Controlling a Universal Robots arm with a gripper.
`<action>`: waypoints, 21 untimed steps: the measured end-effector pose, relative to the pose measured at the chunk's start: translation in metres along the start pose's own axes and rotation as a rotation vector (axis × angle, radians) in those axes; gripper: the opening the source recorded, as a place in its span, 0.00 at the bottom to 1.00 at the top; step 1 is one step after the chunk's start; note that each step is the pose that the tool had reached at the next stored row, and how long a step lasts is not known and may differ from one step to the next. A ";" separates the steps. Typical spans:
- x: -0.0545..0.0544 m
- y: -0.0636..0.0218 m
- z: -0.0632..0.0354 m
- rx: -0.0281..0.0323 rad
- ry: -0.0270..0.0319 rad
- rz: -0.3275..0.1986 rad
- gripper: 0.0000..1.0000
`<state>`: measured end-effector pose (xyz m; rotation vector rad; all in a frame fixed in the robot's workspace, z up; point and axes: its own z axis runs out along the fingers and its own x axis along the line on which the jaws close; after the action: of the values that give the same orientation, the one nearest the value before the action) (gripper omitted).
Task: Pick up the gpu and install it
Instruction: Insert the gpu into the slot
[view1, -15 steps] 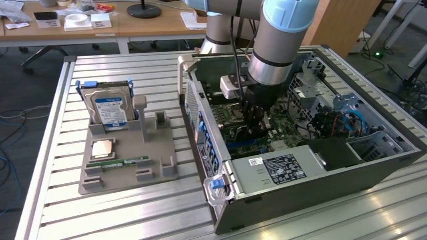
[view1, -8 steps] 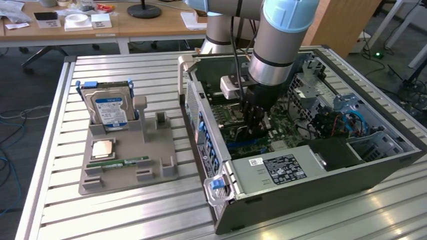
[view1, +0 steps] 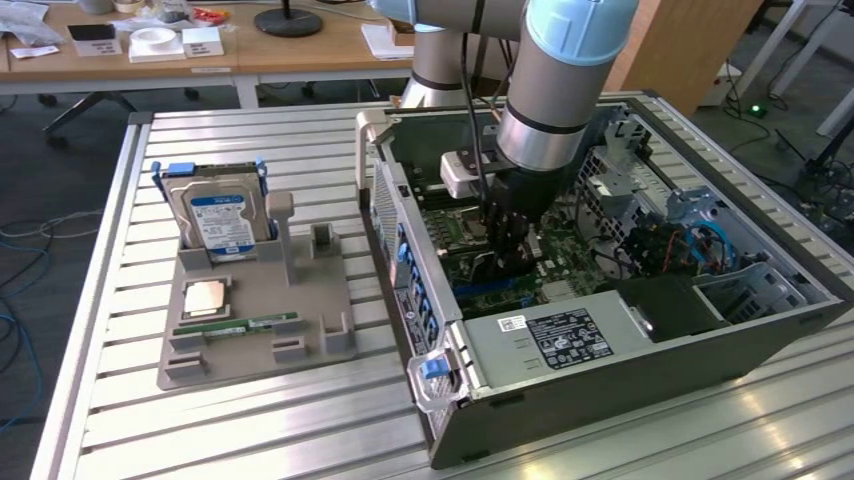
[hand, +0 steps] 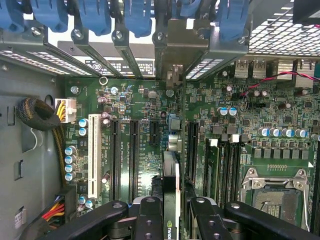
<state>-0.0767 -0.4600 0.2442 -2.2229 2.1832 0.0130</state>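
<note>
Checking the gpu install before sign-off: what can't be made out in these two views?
- Exterior view: the gripper and gpu sit behind the arm inside the case; slot contact hidden.
- Wrist view: the gpu shows edge-on between the fingers; its lower edge is hidden, so seating in the motherboard slot cannot be told.
- Wrist view: bracket alignment is unclear.

Slatted metal workbench (view1: 267, 420), wooden desks (view1: 267, 50) behind, grey floor (view1: 40, 180) with loose cables (view1: 20, 240).
</note>
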 end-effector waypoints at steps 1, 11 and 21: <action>0.000 0.0000 0.0000 0.0000 0.0000 0.000 0.26; 0.000 0.0000 0.0000 0.0000 0.0000 0.000 0.26; 0.000 0.0000 0.0000 0.0000 0.0000 0.000 0.26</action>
<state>-0.0767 -0.4600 0.2442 -2.2229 2.1832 0.0130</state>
